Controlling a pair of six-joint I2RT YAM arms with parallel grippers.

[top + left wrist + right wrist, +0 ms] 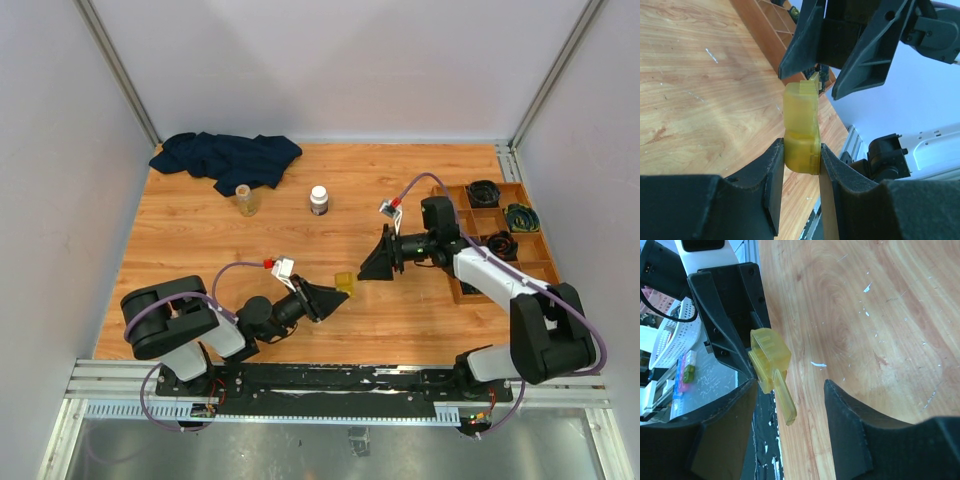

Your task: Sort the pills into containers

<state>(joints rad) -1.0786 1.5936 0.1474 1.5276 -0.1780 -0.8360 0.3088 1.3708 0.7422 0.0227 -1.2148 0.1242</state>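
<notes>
Pinching the yellow case at its near end, the left fingers stand narrow, with one pad pressed on each flat side. The top view places this grip near the middle of the counter, a little toward its near edge. There the right fingers point at the case from the right and far side, just beside it. That view is too small to show whether they touch it.

The right wrist view shows more. The right fingers stand apart with the case just beyond their tips, so they are not closed on it. It also shows a thin yellow flap hanging open from the case. The left wrist view shows this only edge-on, but it shows the left grip plainly.

Only the top view shows the rest. The amber vial stands upright left of centre, just in front of a dark blue cloth. A white-capped bottle stands to the vial's right, apart from it. A wooden tray lies along the right edge, with dark round things in some compartments.
</notes>
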